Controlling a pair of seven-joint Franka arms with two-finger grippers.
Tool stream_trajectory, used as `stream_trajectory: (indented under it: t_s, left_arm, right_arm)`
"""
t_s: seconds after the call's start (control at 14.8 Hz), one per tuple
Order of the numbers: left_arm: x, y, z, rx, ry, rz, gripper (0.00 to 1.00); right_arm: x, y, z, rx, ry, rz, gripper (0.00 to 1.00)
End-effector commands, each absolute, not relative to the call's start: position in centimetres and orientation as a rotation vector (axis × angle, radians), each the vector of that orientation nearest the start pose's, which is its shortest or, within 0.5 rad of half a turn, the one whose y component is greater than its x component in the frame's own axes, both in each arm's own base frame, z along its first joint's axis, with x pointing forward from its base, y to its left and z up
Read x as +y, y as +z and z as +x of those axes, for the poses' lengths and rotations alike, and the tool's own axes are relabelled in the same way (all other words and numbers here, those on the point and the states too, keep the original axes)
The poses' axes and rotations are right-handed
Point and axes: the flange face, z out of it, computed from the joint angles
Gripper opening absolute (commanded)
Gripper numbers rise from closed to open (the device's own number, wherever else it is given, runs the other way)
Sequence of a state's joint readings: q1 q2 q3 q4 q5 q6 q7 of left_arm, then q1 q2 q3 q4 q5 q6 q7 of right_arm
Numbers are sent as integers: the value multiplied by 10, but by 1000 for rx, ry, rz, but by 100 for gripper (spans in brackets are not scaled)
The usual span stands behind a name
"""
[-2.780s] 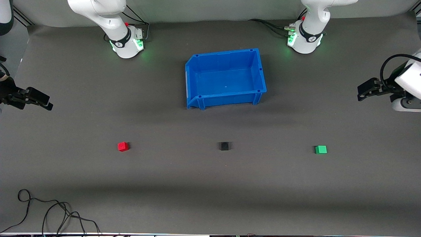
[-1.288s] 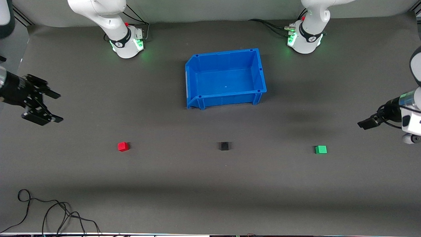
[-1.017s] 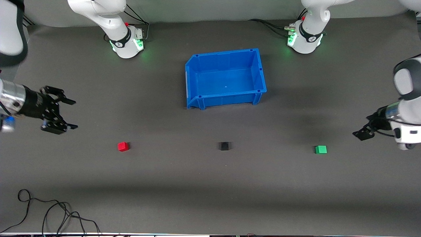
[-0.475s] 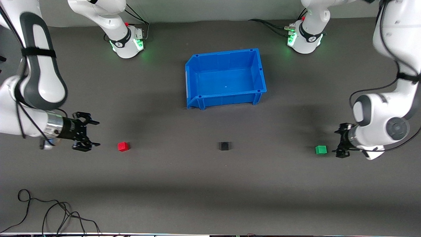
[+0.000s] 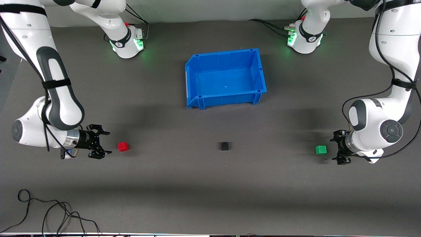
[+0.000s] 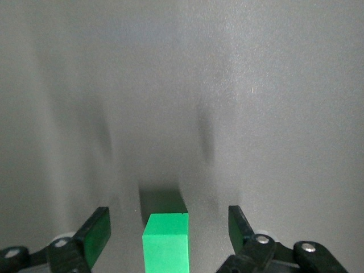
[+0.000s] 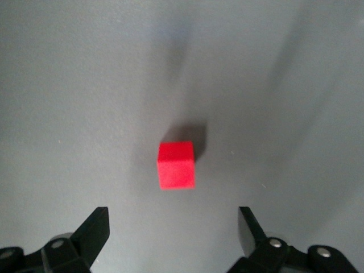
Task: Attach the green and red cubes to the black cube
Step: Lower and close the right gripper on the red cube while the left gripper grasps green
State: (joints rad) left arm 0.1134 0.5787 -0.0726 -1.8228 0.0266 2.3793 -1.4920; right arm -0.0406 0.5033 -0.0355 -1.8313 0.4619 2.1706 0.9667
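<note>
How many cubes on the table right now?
3, all on the mat: red cube by the right hand, black cube nearer the camera than the blue bin, green cube by the left hand.

The open right gripper point(image 5: 104, 142) sits beside the red cube point(image 5: 123, 146), the open left gripper point(image 5: 339, 147) beside the green cube point(image 5: 321, 149).

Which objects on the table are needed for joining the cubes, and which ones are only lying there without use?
Needed for the job:
- red cube, with the open right gripper beside it
- green cube, with the open left gripper beside it
- black cube, between the two, untouched

Just lying about:
- blue bin, farther from the front camera
- loose black cable, nearest the front camera
</note>
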Motion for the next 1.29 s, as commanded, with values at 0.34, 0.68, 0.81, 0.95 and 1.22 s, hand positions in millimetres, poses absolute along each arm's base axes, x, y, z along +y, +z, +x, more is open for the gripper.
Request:
stream_trajectory:
  t_s: [0.34,0.68,0.81,0.95,1.22]
  left_arm:
    - [8,190,647,-2139,28,-2303,92]
    - [12,192,648,-2157,25,-2297,22]
    - [8,194,649,-2150,23,-2304,0]
    - [8,208,653,-2158,4,-2309,0]
    - [-9,260,679,-2125,56,-2319,0]
  right_arm:
    - [-28,179,634,1706,400,-2247,100]
    - [-14,169,632,1698,419,-2249,92]
    - [-10,169,633,1696,418,-2243,69]
    - [-11,169,633,1694,420,-2244,44]
    - [-12,171,633,1693,419,-2243,27]
